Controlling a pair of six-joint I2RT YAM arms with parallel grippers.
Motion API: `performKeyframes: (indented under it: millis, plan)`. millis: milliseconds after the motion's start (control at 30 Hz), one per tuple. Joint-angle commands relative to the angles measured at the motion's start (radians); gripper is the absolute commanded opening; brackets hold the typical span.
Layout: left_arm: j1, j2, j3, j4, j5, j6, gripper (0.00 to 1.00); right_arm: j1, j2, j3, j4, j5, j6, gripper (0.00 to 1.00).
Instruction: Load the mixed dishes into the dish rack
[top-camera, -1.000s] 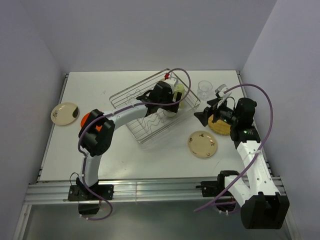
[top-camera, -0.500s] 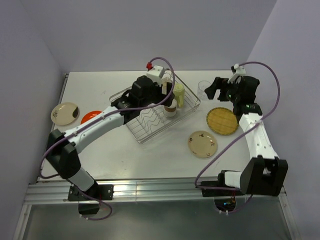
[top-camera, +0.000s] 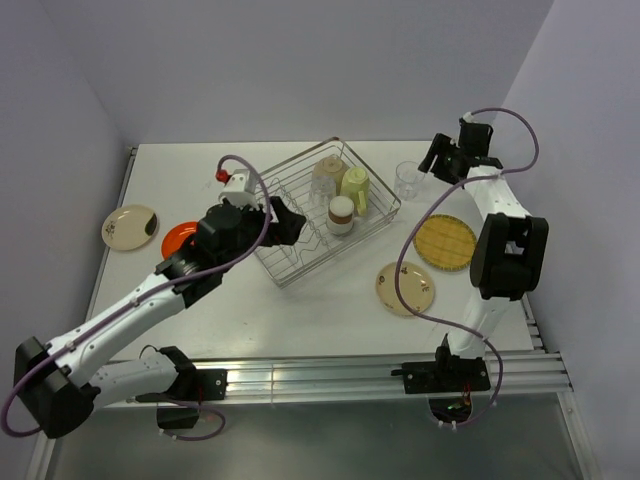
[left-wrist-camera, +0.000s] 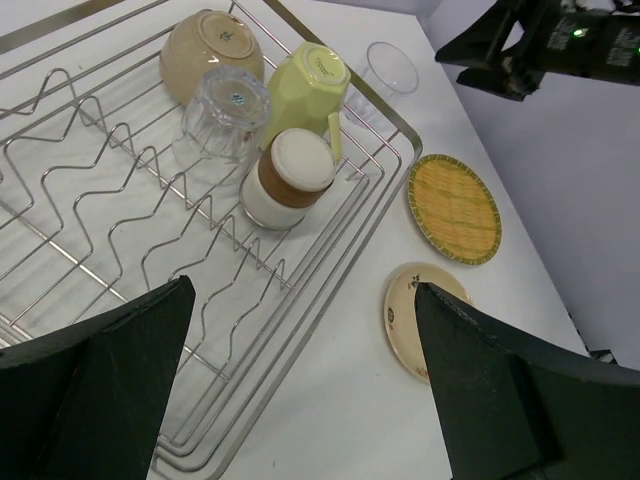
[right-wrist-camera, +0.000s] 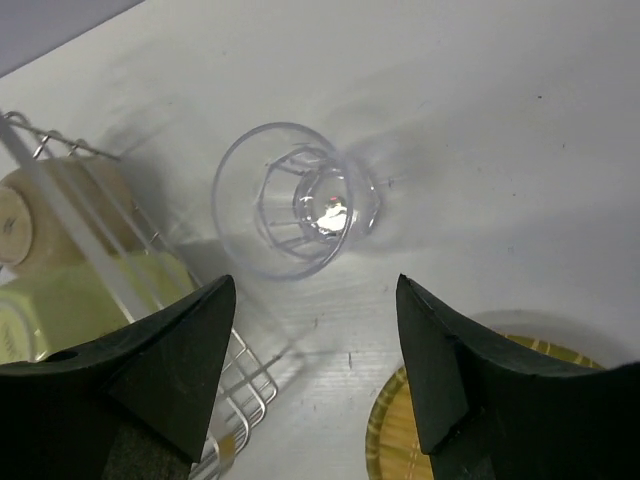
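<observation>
The dish rack (top-camera: 300, 252) stands mid-table. At its far corner it holds a cream bowl (left-wrist-camera: 212, 45), an upturned clear glass (left-wrist-camera: 225, 105), a pale-green mug (top-camera: 355, 185) and a brown-and-white cup (top-camera: 341, 213). My left gripper (left-wrist-camera: 302, 290) hangs open and empty above the rack's left part. Another clear glass (right-wrist-camera: 297, 200) stands upright on the table right of the rack. My right gripper (right-wrist-camera: 313, 283) is open just short of it, with nothing between the fingers. On the table lie a yellow woven plate (top-camera: 445, 242), a cream speckled plate (top-camera: 404, 288), an orange plate (top-camera: 180, 237) and another cream plate (top-camera: 130, 227).
The rack's wire rim (right-wrist-camera: 240, 385) runs close to the left of the standing glass. The yellow plate's edge (right-wrist-camera: 395, 435) lies just under my right fingers. Walls close the table at the back and on both sides.
My left gripper has risen and moved left from the rack's far corner to its left part. My right gripper has swung from above the yellow plate to the far right beside the standing glass, and its jaws have narrowed a little.
</observation>
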Motion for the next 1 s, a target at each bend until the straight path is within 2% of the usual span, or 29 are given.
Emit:
performKeyframes:
  millis: [0, 133, 300, 400, 800, 967]
  plan:
    - [0.0, -0.105, -0.062, 0.044, -0.042, -0.089, 0.99, 0.001, 0.062, 0.085, -0.035, 0.048, -0.014, 0.69]
    - [0.001, -0.145, -0.087, 0.044, -0.057, -0.105, 0.99, 0.001, 0.161, 0.142, -0.038, 0.019, -0.02, 0.6]
    - [0.001, -0.121, -0.067, 0.023, -0.051, -0.107, 0.99, 0.004, 0.226, 0.186, -0.035, -0.016, 0.014, 0.48]
    - [0.001, -0.098, -0.05, 0.026, -0.039, -0.11, 0.99, 0.006, 0.254, 0.202, -0.027, -0.016, 0.028, 0.47]
    - [0.001, -0.102, -0.065, 0.044, -0.013, -0.127, 0.99, 0.006, 0.26, 0.165, 0.02, -0.012, 0.054, 0.3]
    - [0.001, -0.122, -0.103, 0.153, 0.045, -0.158, 0.99, 0.006, 0.263, 0.146, 0.037, -0.035, 0.066, 0.22]
